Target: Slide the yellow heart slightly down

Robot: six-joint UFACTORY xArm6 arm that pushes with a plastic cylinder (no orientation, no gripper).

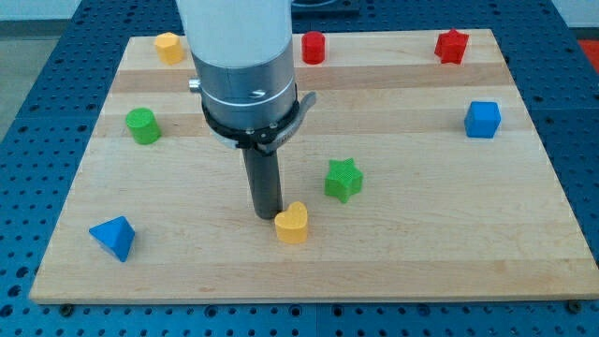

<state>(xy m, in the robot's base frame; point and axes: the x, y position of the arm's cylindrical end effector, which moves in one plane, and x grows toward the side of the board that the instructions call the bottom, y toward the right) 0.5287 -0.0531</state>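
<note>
The yellow heart point(292, 224) lies on the wooden board point(421, 234), a little below the middle of the view. My tip point(267, 216) stands right at the heart's upper left edge, touching it or nearly so. The dark rod rises from there into the white and grey arm body point(241, 56), which hides part of the board's top middle.
A green star point(343, 179) lies just above and right of the heart. A blue triangular block point(114, 237) sits at lower left, a green cylinder point(143, 125) at left, a yellow block point(169, 47) at top left, a red cylinder point(313, 47) at top middle, a red star point(451, 46) at top right, a blue cube point(482, 119) at right.
</note>
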